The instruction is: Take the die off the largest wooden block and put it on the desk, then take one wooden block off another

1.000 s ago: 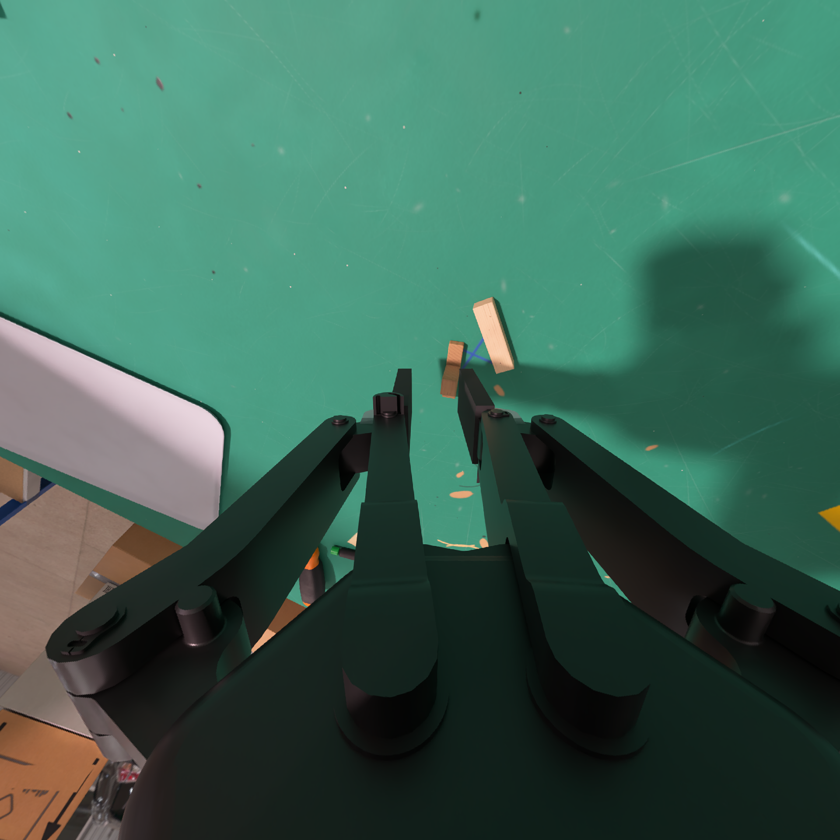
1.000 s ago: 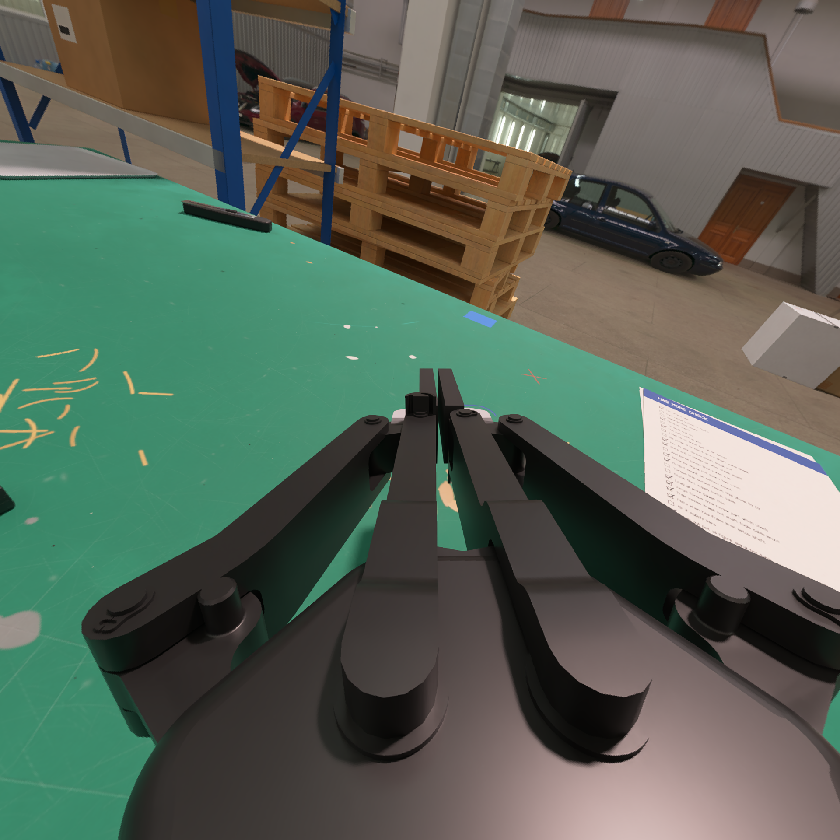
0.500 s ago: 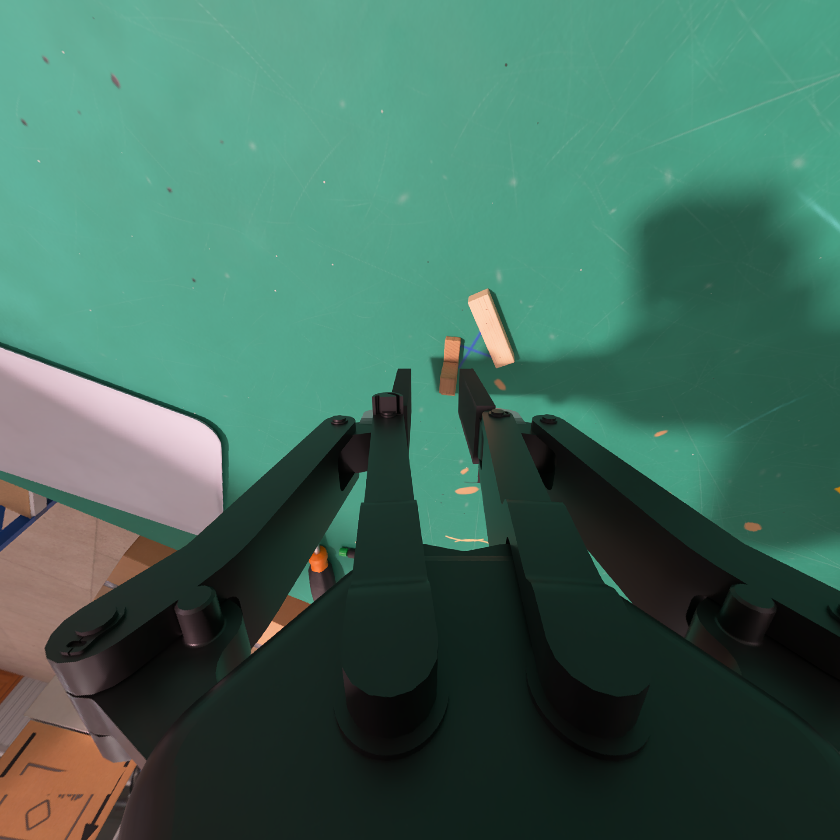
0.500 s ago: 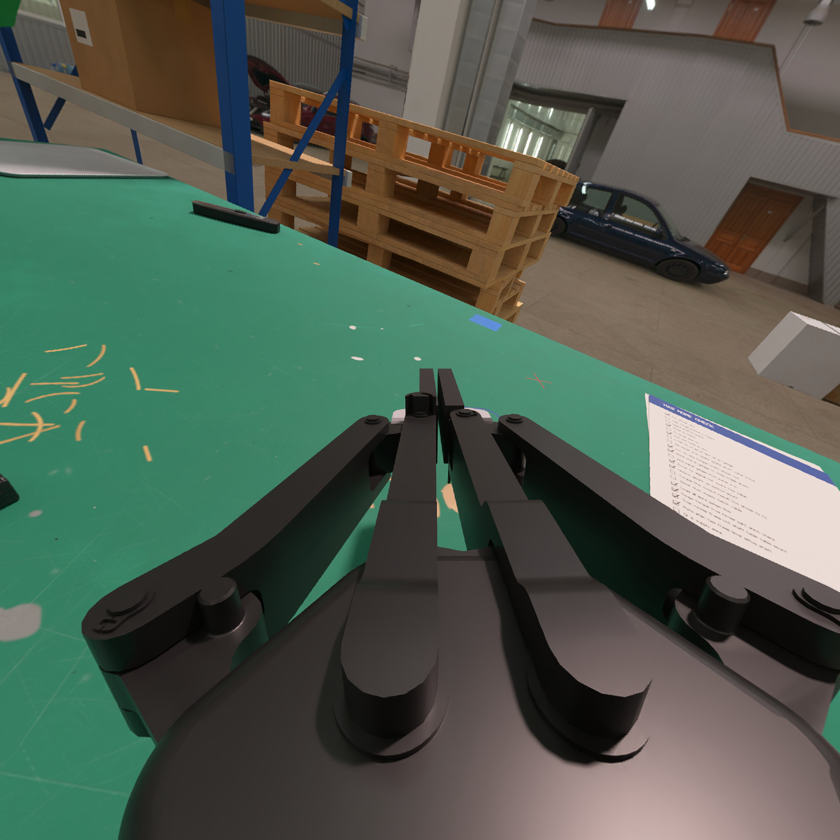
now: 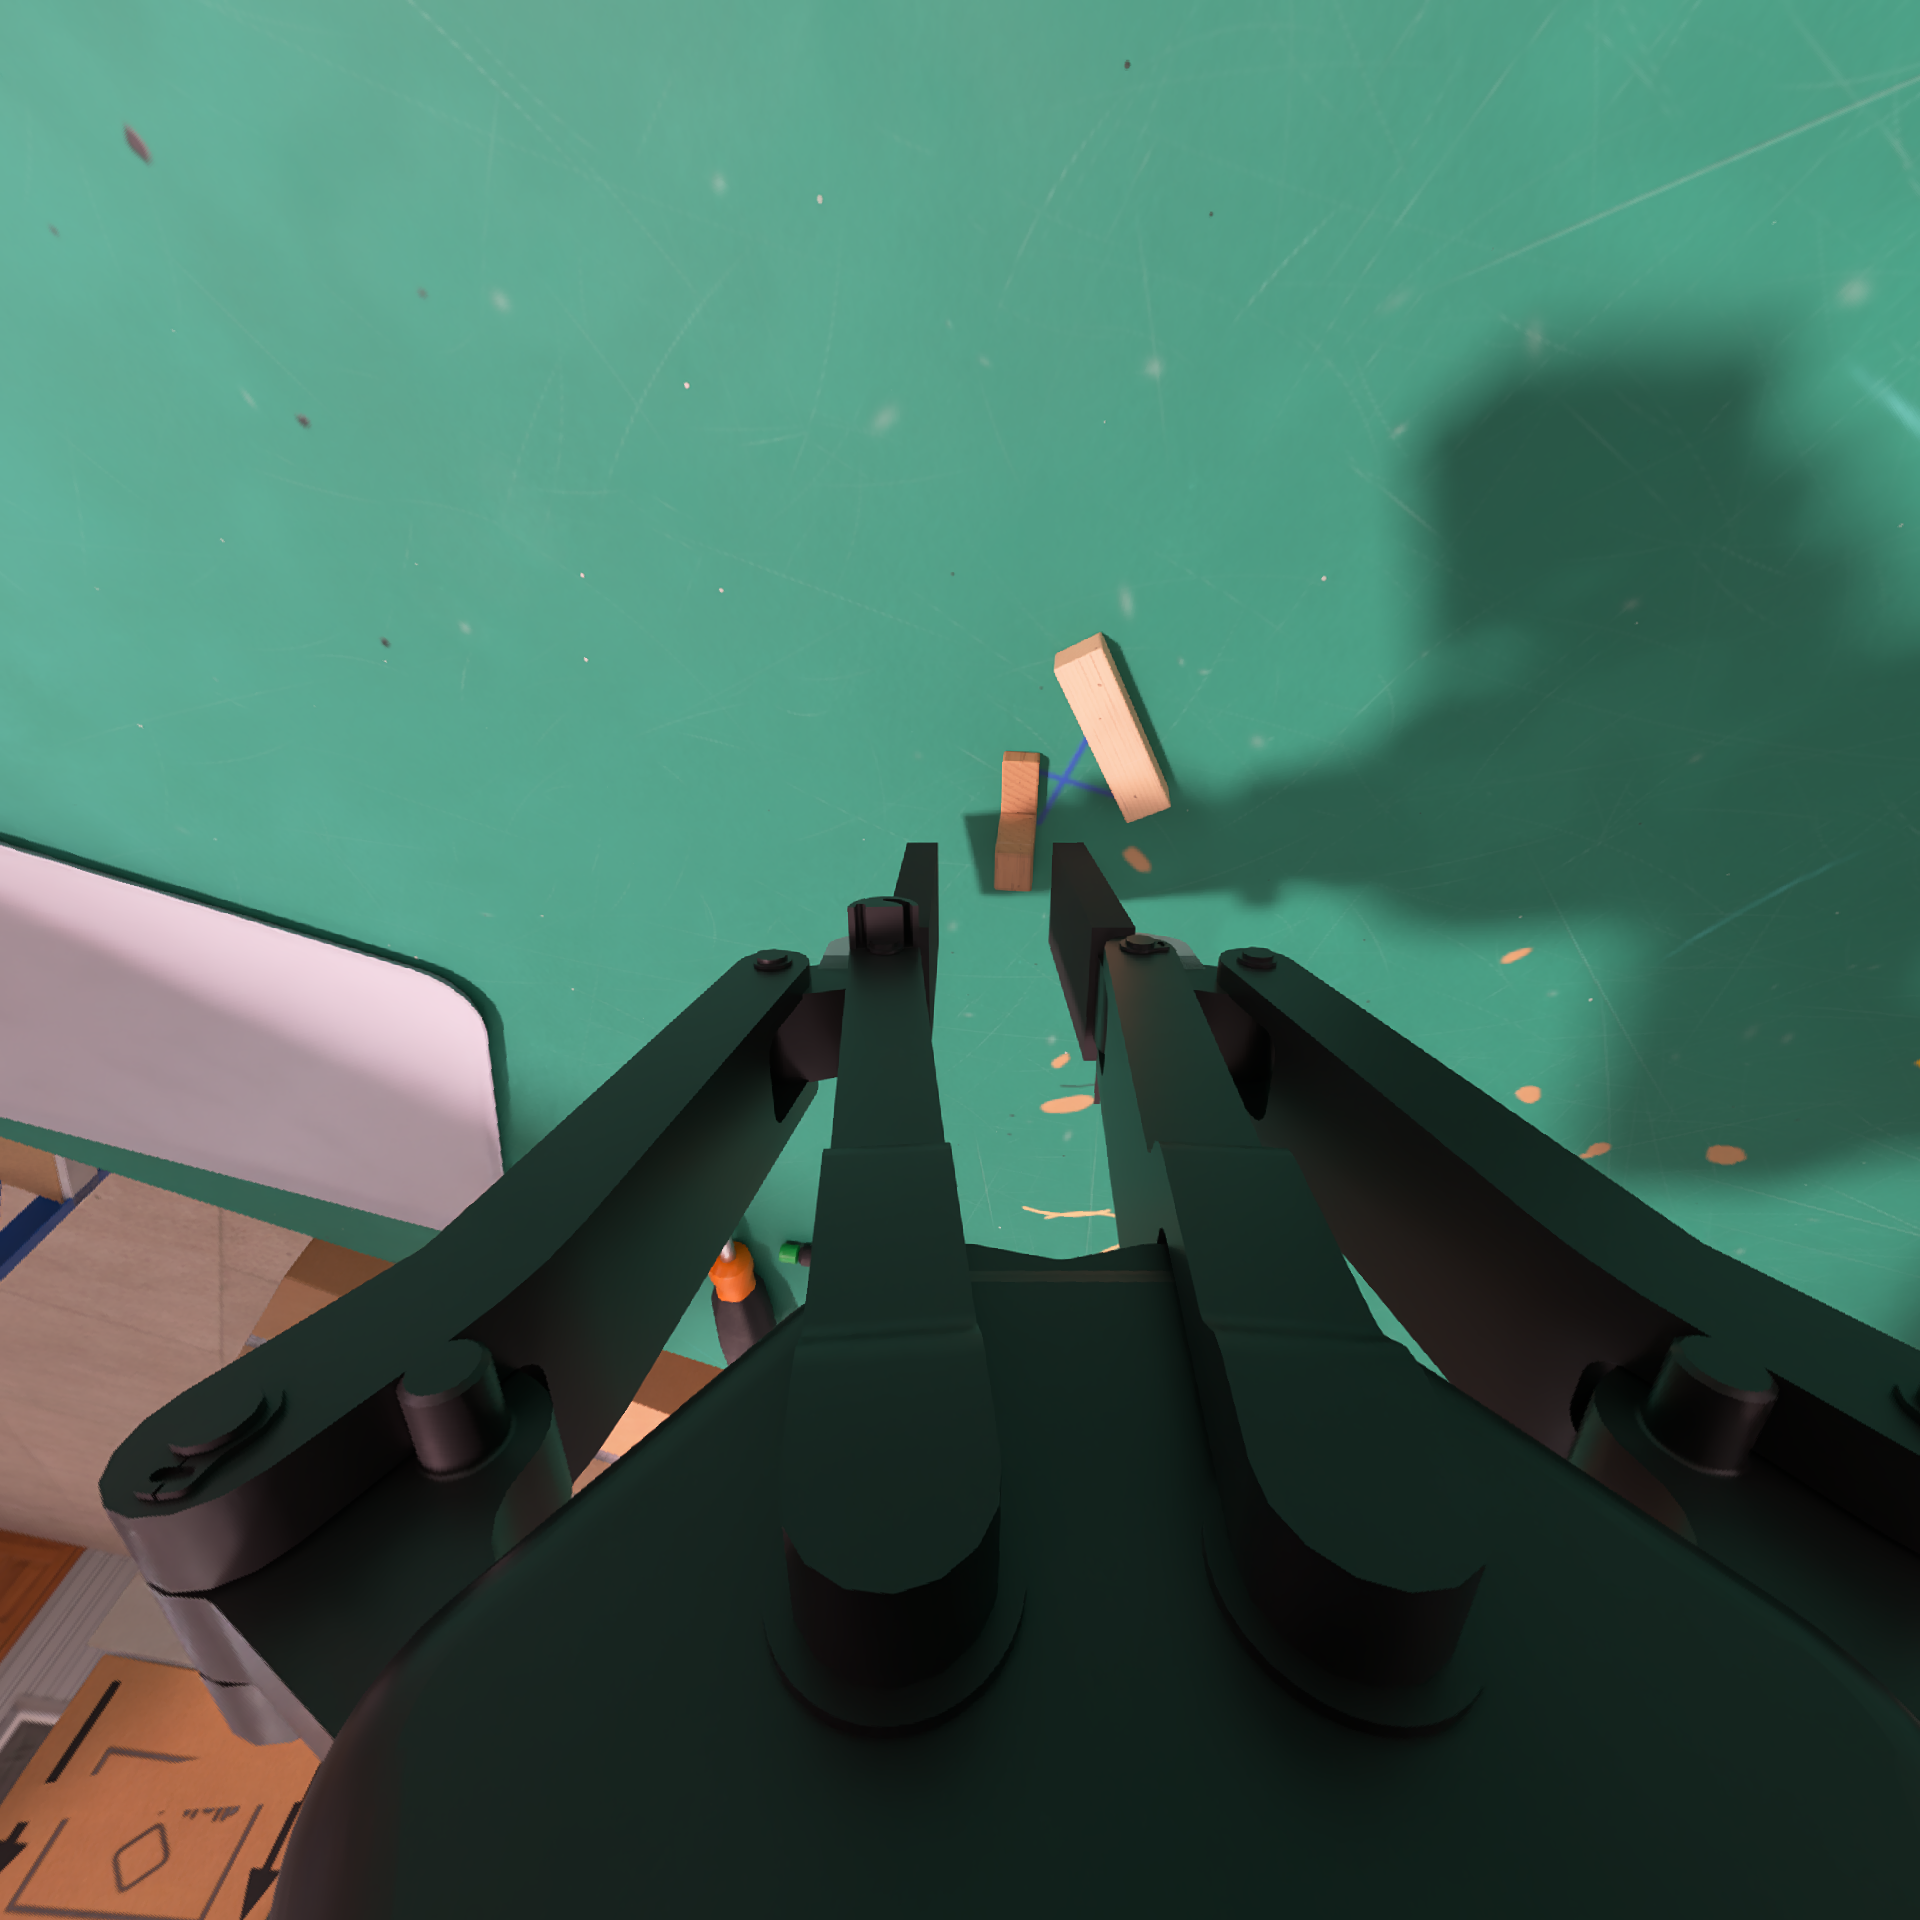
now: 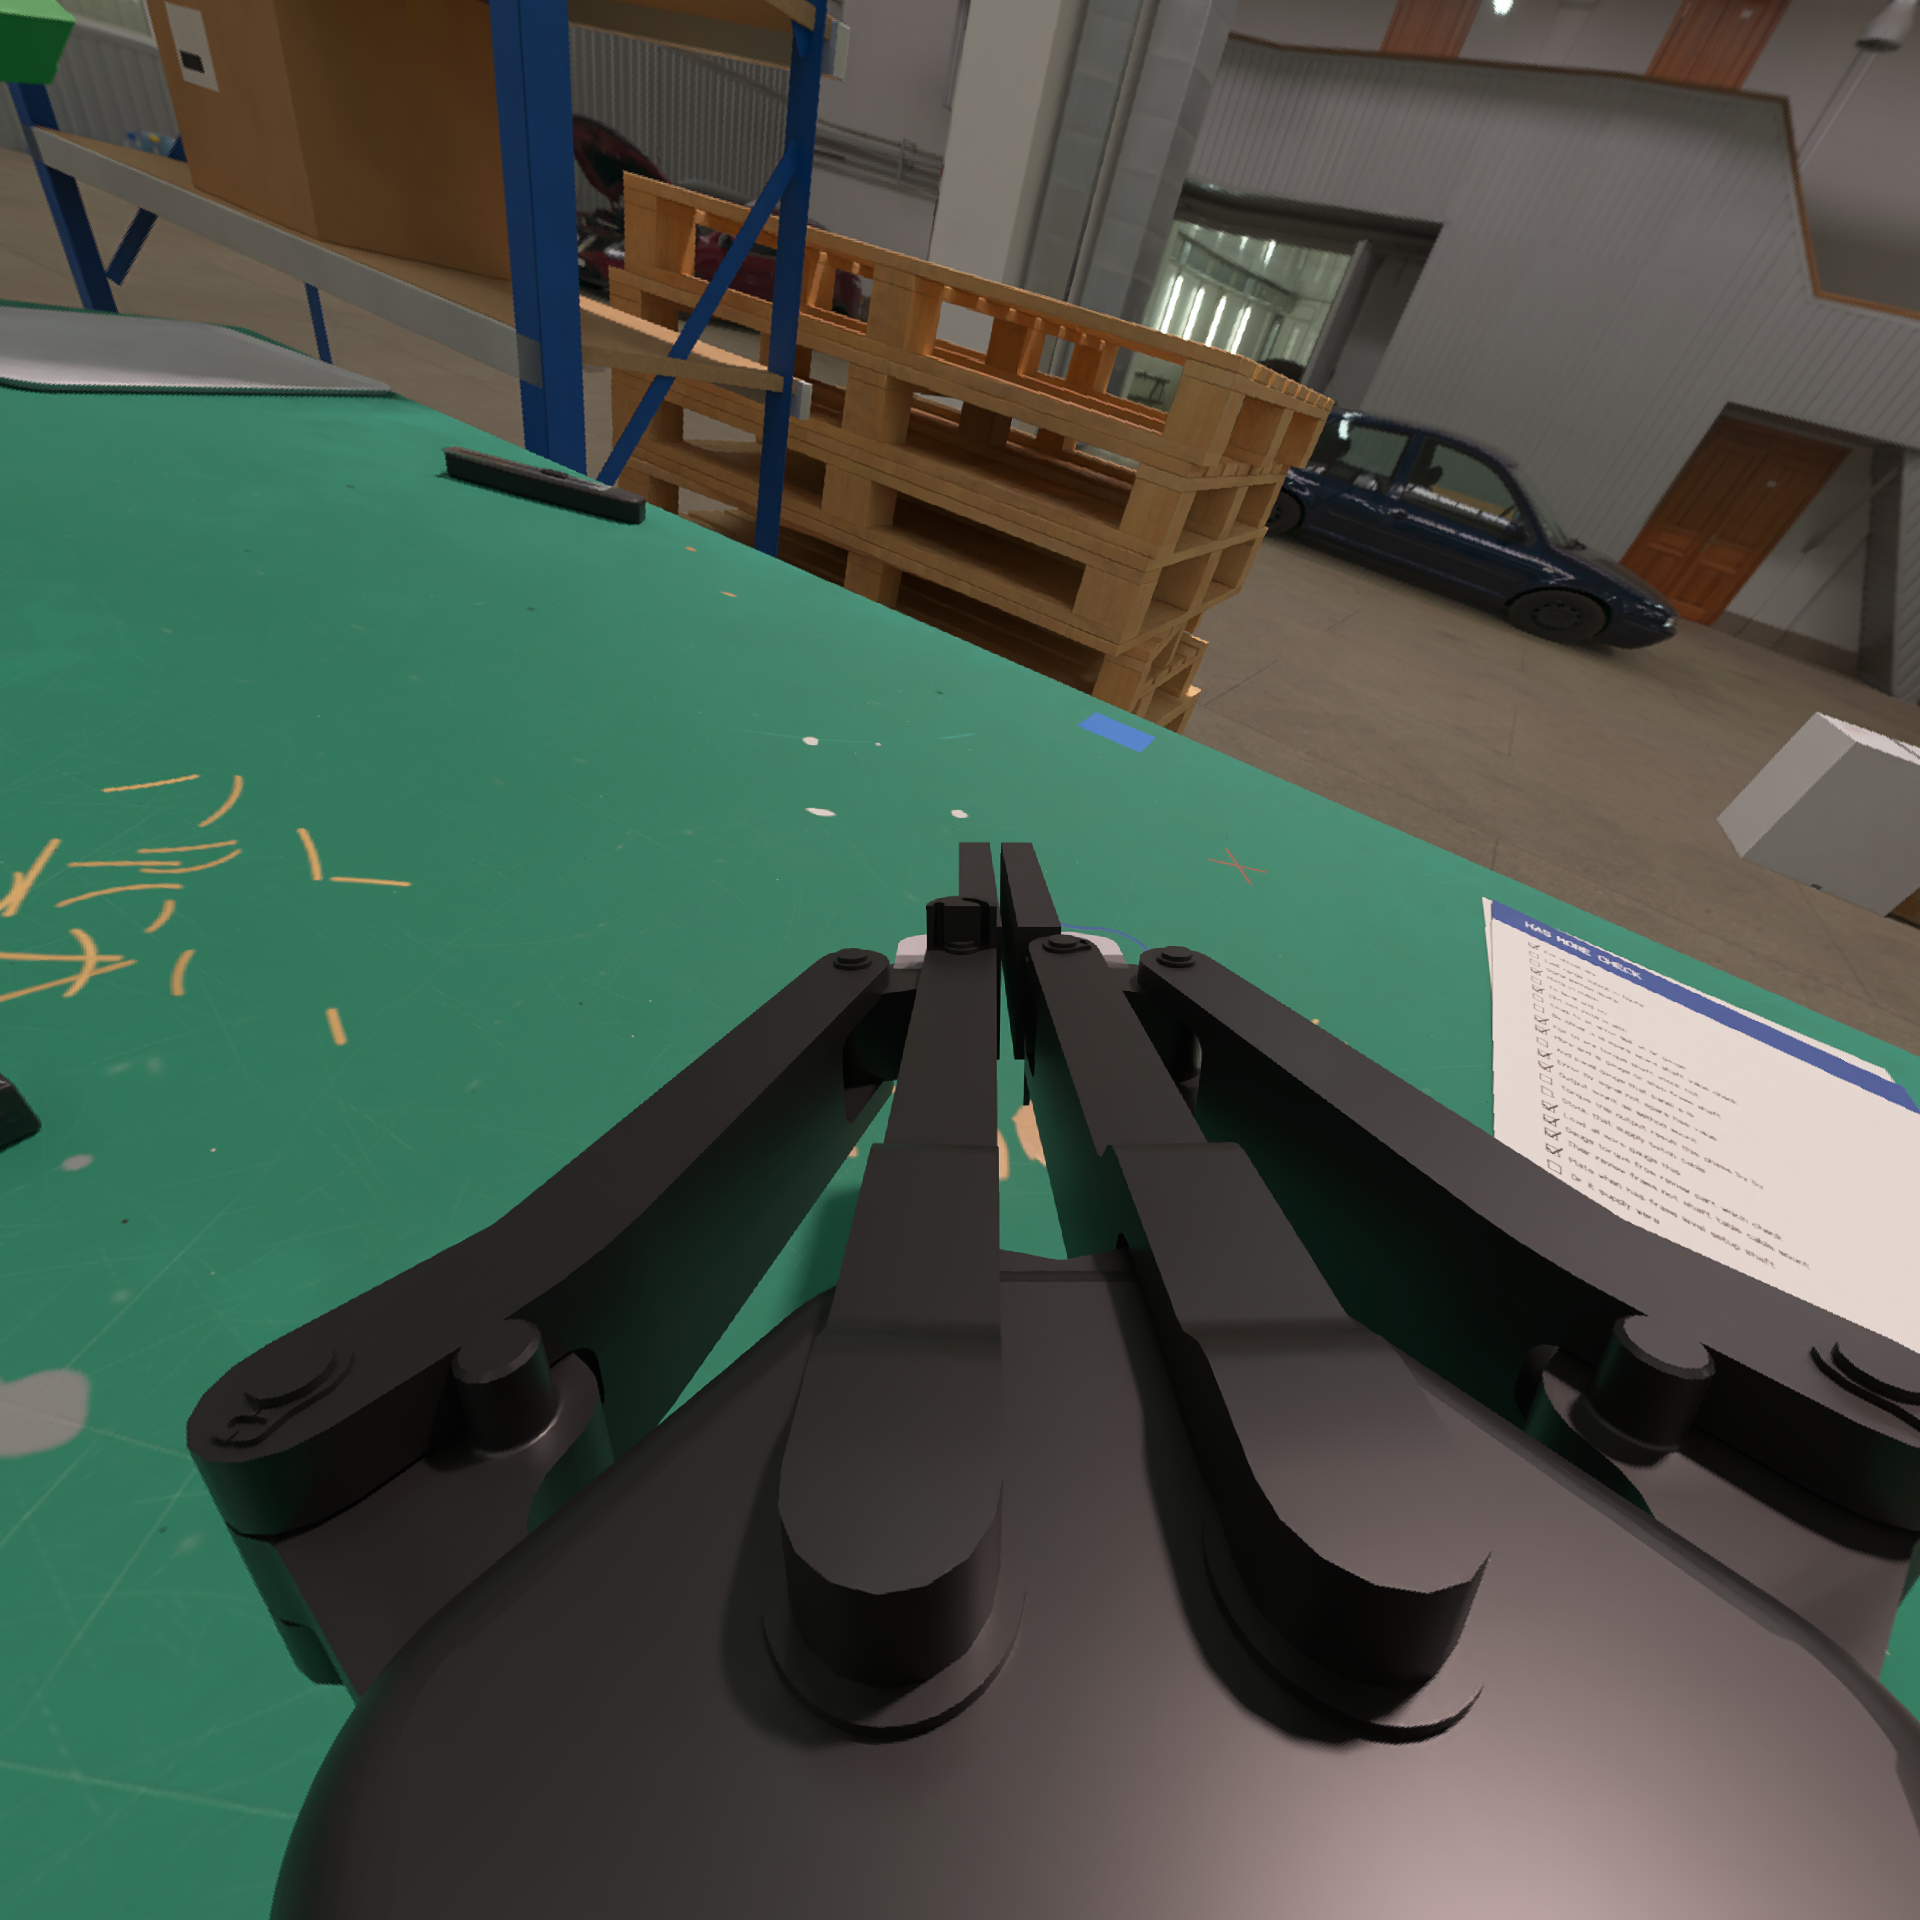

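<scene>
I see 2 wooden blocks [image 5: 1018, 821] mid-frame on the desk [image 5: 623, 416], just beyond my parted, empty left pincer [image 5: 992, 868]; right pincer [image 6: 995, 868] closed.

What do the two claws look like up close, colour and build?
Both are matte black. The left claw and right claw each have two slim flat-tipped fingers on paired linkage bars with round pivot pins, fanning from a domed dark body. No cables, markings or sleeves are visible.
</scene>
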Robot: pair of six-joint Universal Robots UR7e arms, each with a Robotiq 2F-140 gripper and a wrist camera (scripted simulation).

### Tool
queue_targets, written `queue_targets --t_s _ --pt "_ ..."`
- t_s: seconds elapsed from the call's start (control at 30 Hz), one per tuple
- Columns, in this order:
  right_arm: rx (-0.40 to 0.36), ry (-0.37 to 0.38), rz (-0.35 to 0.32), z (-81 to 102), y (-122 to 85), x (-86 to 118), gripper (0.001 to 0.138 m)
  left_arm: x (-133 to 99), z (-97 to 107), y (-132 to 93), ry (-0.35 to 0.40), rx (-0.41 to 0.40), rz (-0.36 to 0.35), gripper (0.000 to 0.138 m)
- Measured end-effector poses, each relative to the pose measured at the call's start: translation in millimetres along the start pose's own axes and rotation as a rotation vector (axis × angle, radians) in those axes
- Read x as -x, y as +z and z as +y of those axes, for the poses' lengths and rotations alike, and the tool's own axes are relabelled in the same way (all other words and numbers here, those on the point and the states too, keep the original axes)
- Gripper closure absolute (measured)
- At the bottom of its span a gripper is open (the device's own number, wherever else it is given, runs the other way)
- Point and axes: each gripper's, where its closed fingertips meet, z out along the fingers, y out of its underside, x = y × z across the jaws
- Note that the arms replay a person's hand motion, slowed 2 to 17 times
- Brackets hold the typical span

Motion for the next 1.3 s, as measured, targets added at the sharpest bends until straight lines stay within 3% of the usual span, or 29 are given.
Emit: queue_targets --t_s 1.3 --pt "0.024 0.011 -0.012 6.0 4.3 1.0 0.136 -1.3 -5.2 8.1 0.042 -0.01 0.04 0.113"
